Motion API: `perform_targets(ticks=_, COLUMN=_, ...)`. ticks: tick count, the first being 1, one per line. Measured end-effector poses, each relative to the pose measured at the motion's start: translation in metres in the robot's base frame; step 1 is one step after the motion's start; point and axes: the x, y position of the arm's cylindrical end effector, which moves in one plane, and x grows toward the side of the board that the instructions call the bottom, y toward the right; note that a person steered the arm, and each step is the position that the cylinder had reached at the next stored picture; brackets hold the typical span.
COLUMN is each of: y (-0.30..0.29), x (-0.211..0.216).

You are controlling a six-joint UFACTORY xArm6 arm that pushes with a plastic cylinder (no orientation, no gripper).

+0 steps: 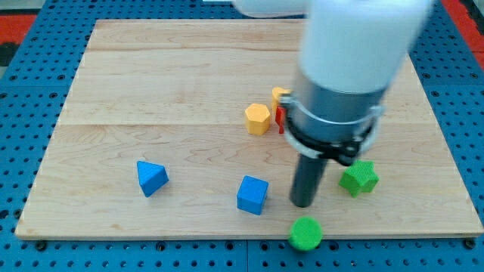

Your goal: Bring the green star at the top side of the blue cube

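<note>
Near the view's bottom edge of the wooden table [151, 83], you will find my tip [302, 204] planted between the blue cube [252, 195] on the view's left and the green star [359, 178] on the view's right, close to both but, as far as can be made out, touching neither. No gripper is fitted to this arm, so no opening or closing state applies; the rod alone does the pushing. The star sits to the view's right of the cube and only slightly higher, so it is not yet at the cube's top side. In my judgement the tip stands on the wrong flank for a direct shove: pushing from here would drive the star further right, and you would need to come round to its right or lower side first. The star is squat and roughly symmetrical, with no clear long axis; its points cannot be resolved well enough to state a heading. Also on the table: a green cylinder [305, 233] just below the tip, a blue triangular block [151, 177] well to the left, a yellow hexagonal block [258, 119], and red [280, 117] and yellow [280, 94] pieces partly hidden behind the arm.
</note>
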Motion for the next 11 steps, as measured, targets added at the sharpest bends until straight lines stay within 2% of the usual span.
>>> perform_targets(ticks=1, y=0.092, x=0.001)
perform_targets(ticks=2, y=0.179, x=0.032)
perform_targets(ticks=3, y=0.197, x=-0.016)
perform_targets(ticks=4, y=0.103, x=-0.057)
perform_targets(ticks=5, y=0.04, x=-0.043)
perform_targets(ticks=6, y=0.152, x=-0.041)
perform_targets(ticks=7, y=0.186, x=-0.016)
perform_targets(ticks=8, y=0.127, x=0.009)
perform_targets(ticks=10, y=-0.103, x=-0.037)
perform_targets(ticks=11, y=-0.099, x=-0.039)
